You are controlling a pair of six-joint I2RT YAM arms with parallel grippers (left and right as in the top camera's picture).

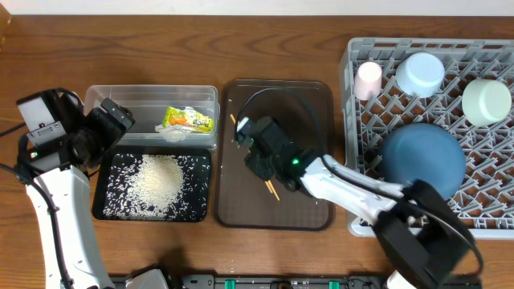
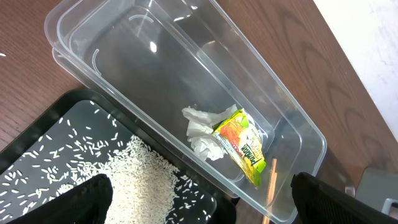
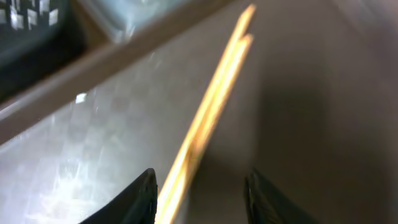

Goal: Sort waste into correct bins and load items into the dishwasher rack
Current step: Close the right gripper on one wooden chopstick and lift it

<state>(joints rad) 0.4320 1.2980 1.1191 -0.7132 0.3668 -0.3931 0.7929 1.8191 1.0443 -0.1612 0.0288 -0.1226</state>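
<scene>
On the brown serving tray [image 1: 309,112] lie the wooden chopsticks [image 1: 271,190] [image 3: 211,112]. My right gripper [image 1: 253,148] [image 3: 199,202] hangs low over them, open; the sticks run between its fingers, close beside the left finger [image 3: 142,199]. The clear tub [image 1: 136,98] [image 2: 124,56] holds the yellow-green wrapper [image 1: 188,120] [image 2: 244,143] and the white tissue [image 1: 170,133] [image 2: 200,132]. Rice [image 1: 157,181] [image 2: 140,180] is heaped in the black tray [image 1: 108,210]. My left gripper [image 1: 116,116] [image 2: 205,208] is open wide above the tub and tray, holding nothing.
At the right stands the grey dishwasher rack [image 1: 377,120]. It holds a pink cup [image 1: 368,80], a light blue bowl [image 1: 421,72], a pale green bowl [image 1: 486,102] and a big dark blue bowl [image 1: 423,160]. The table is bare wood around the bins.
</scene>
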